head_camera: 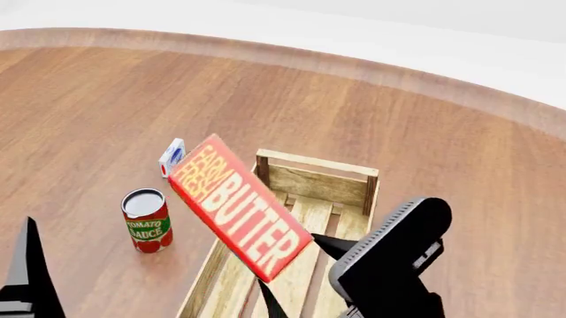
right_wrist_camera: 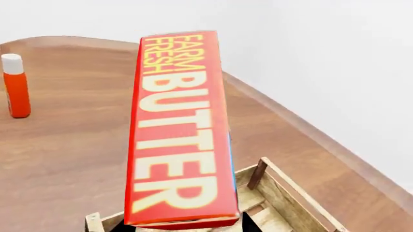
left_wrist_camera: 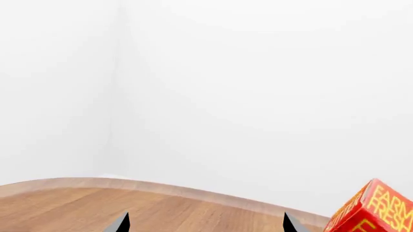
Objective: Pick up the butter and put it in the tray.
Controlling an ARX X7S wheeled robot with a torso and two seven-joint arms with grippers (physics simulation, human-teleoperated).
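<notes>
The butter, a long red-orange box lettered "FARM FRESH BUTTER", hangs tilted in the air above the near-left part of the tray. My right gripper is shut on the box's lower end, one dark finger on each side. In the right wrist view the butter rises away from the gripper, with the light-wood tray underneath. My left gripper is open over bare wood, holding nothing. A corner of the butter shows beside it. In the head view the left gripper stays low at the left.
A tomato sauce can stands left of the tray. A small white-blue carton sits behind the can. An orange bottle with a white cap stands farther off. The round wooden table's edge curves along the back before a white wall.
</notes>
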